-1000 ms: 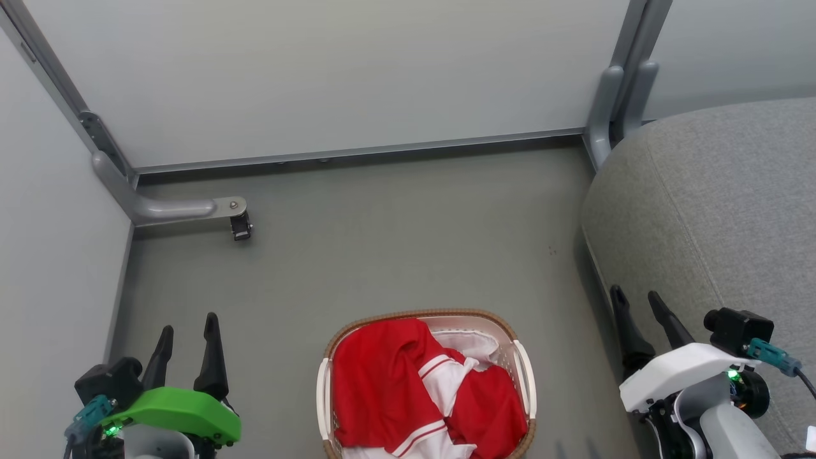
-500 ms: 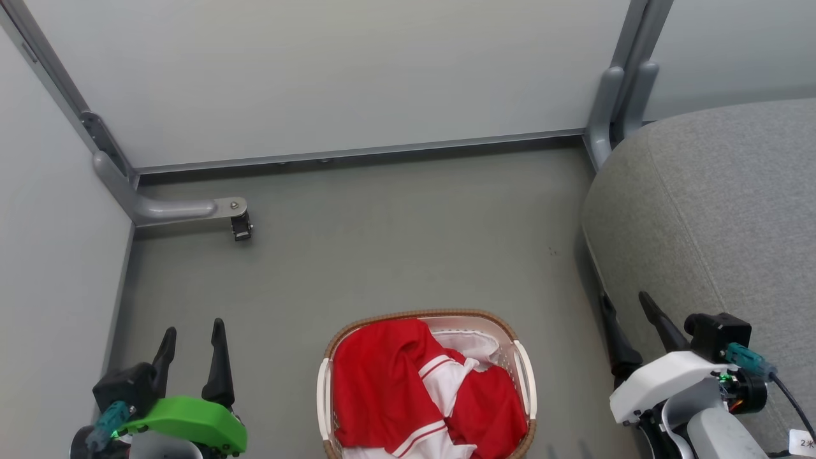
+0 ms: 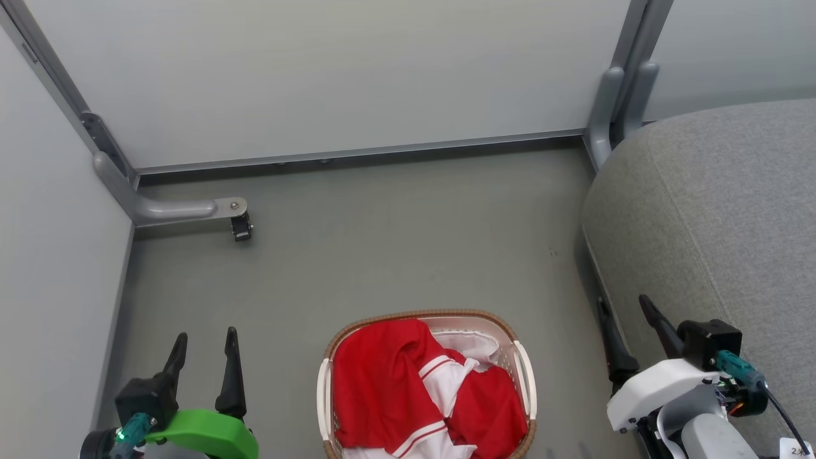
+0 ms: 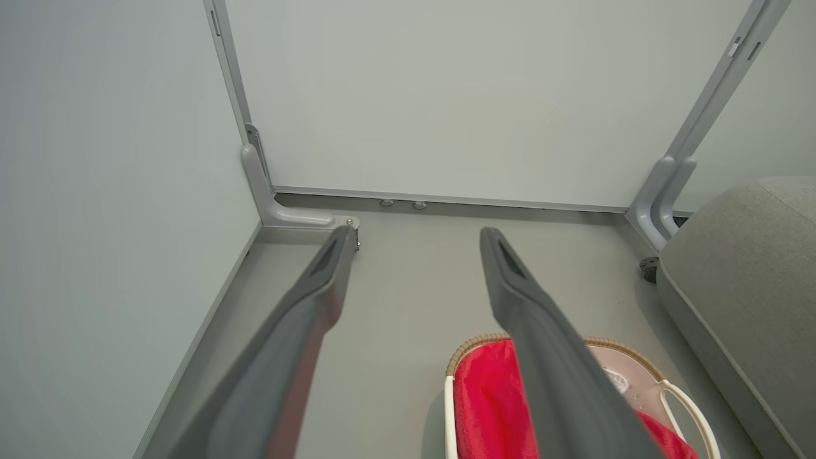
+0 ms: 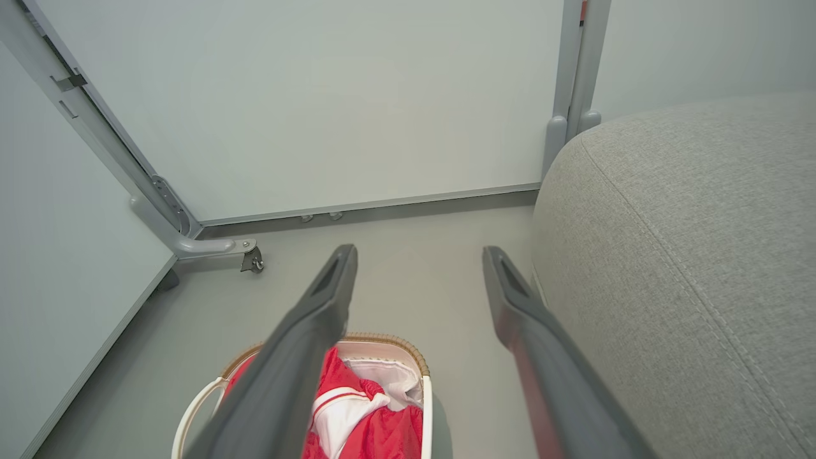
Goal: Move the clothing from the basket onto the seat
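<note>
Grey floor [image 3: 395,242] ahead of me, boxed in by pale partition panels [image 3: 331,76] at the back and on my left. A grey metal foot [image 3: 185,208] juts out from the left corner and ends in a small black caster [image 3: 241,226], well away from everything else. A second grey post [image 3: 612,108] stands at the back right, just beside the seat [image 3: 720,210], that big grey cushion with a stitched seam running across it.

The open floor between the basket [image 3: 382,317] and the seat has nothing lying on it. My left hand [image 3: 206,335] hangs low on the left over bare floor, fingers spread wide with nothing between them. My right hand [image 3: 621,301] is low on the right, fingers wide too and carrying nothing, one over the floor and one in front of the seat's edge.

The basket sits on the floor between the two hands, near the bottom of the head view, its brown woven rim showing. The clothing [image 3: 382,382] is heaped inside it: crumpled red fabric with white trim and thin stripes, filling most of the basket. A bit of white liner [image 3: 475,341] shows at the back right.
</note>
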{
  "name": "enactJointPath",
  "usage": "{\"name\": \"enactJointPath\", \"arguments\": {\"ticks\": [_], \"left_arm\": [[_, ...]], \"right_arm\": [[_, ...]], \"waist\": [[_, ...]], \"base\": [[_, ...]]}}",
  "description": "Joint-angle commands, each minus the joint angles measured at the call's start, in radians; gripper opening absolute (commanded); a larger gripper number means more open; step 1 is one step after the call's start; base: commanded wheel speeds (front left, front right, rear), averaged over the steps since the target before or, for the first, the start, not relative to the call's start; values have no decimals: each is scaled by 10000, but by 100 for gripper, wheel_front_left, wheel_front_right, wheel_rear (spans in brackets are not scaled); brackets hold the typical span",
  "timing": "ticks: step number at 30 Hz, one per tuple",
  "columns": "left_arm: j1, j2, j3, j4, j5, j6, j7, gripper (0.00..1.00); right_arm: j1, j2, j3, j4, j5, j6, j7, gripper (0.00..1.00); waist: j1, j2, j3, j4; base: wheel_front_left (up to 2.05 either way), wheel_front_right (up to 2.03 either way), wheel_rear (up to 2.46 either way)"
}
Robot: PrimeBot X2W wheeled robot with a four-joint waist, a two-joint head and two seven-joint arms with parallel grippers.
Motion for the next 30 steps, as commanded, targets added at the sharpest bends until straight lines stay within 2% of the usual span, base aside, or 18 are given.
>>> {"name": "enactJointPath", "arguments": {"ticks": [1, 23, 30], "left_arm": [[139, -2, 55, -26, 231, -28, -93, 100], [267, -236, 261, 479, 1466, -278, -504, 100], [6, -258, 38, 689, 1305, -339, -476, 100]], "right_arm": [[104, -12, -1, 23, -236, 0, -85, 100], [-75, 83, -153, 527, -1602, -1, -489, 100], [-330, 105, -91, 360, -1585, -1, -491, 100]], "waist": [[0, -1, -6, -3], [0, -1, 239, -45], [0, -1, 775, -230]], "base": [[0, 0, 0], [0, 0, 0], [0, 0, 0]]}}
